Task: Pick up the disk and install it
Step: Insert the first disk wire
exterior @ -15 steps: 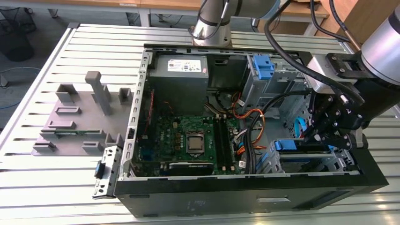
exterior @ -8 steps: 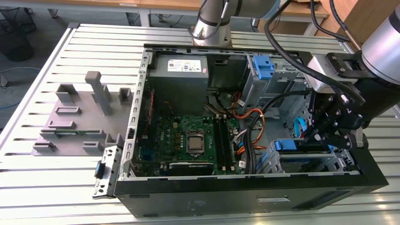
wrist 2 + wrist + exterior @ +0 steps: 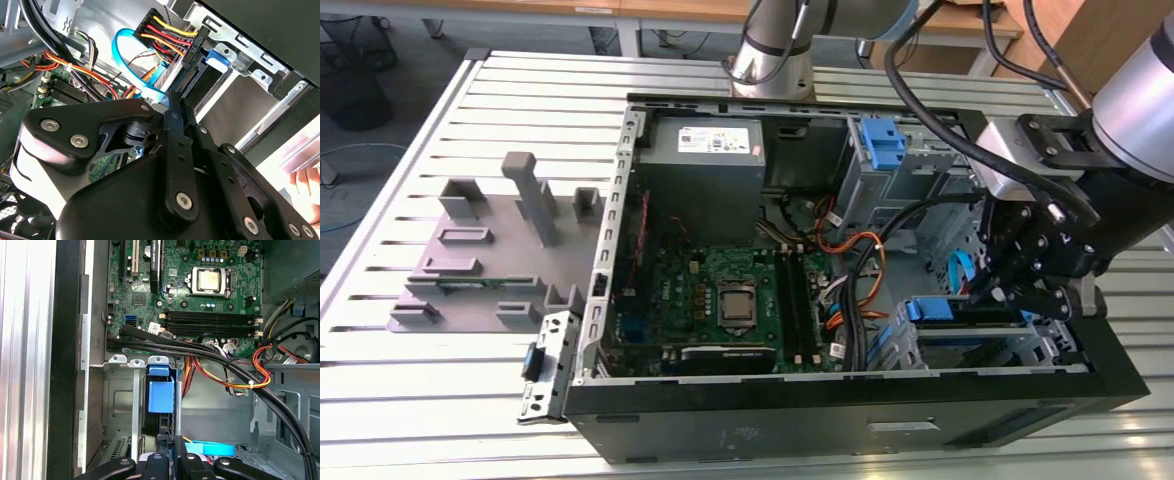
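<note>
1. Black linked gripper [image 3: 1014, 290], nearest the lens in both wrist views, reaching down into the drive bay at the exterior view's right of the open black computer case [image 3: 854, 420]; finger spread impossible to judge.
2. Bright blue caddy of the disk [image 3: 161, 395] seated upright in the grey metal drive cage [image 3: 120, 390], just beside the gripper.
3. Green motherboard [image 3: 720, 300] well apart, mid-case.
4. Slatted metal counter [image 3: 440, 400] beneath.

Ribbed metal tabletop [image 3: 400, 420], evenly lit. Grey floor [image 3: 387, 60] past its far edge, wooden desk [image 3: 680, 10] behind, dark bin [image 3: 350, 95], blue cable [image 3: 347, 185] on floor.
</note>
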Controlling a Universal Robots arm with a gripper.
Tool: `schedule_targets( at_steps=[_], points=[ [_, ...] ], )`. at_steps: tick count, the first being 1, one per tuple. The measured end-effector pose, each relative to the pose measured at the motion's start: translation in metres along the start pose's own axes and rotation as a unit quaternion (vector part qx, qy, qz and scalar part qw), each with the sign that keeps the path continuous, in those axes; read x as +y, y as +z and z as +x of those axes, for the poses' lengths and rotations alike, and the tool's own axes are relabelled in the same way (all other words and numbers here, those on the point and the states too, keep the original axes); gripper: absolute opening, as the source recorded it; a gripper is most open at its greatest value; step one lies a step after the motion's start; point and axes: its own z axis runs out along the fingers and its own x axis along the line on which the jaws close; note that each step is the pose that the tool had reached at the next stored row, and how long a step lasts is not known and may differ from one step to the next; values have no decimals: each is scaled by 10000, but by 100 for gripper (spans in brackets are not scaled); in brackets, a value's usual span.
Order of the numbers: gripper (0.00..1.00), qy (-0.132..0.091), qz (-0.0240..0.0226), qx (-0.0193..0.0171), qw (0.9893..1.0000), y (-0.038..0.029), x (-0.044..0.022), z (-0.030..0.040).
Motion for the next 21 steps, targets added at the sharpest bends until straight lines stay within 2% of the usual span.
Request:
schedule_targets(
  at_steps=[21],
  points=[
    [16, 0, 1, 1, 10000, 57, -2, 5]
  ],
)
